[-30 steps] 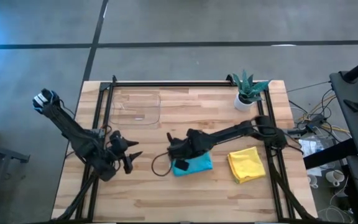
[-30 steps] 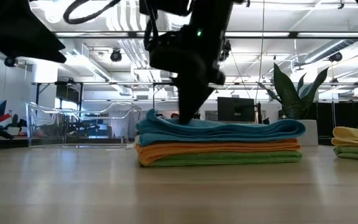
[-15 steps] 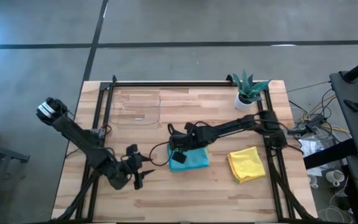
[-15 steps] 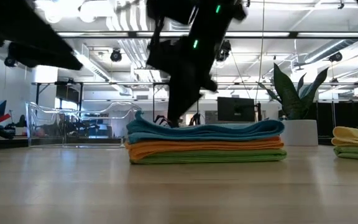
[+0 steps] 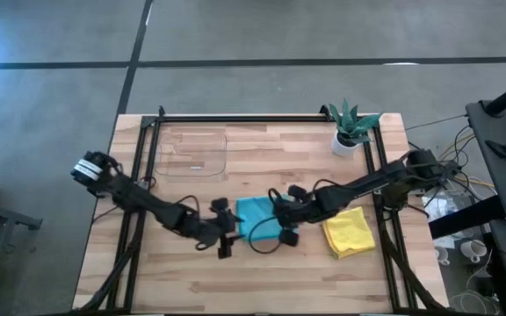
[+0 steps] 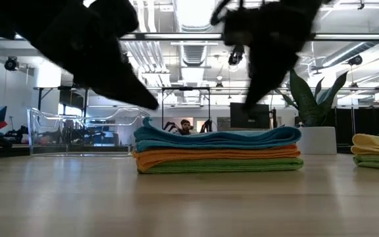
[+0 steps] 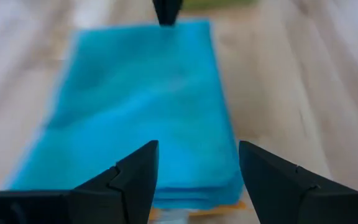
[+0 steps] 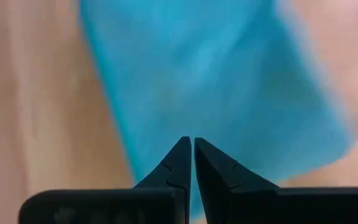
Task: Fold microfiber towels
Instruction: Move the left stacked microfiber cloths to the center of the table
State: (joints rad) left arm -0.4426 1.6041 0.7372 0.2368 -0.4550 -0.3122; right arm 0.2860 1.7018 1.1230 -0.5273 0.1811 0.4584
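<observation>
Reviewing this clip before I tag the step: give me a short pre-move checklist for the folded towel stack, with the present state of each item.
1. Stack of folded microfiber towels, teal blue towel over orange towel over lime green towel, edges aligned: ok.
2. Left gripper open, facing the stack's near edge, nothing held: ok.
3. Right gripper shut, empty, above the teal blue towel: ok.
4. Whether either gripper touches the stack: neither does.
5. Folded yellow towel lying apart on a second lime green towel: ok.
6. Clear plastic tray away from both arms: ok.
</observation>
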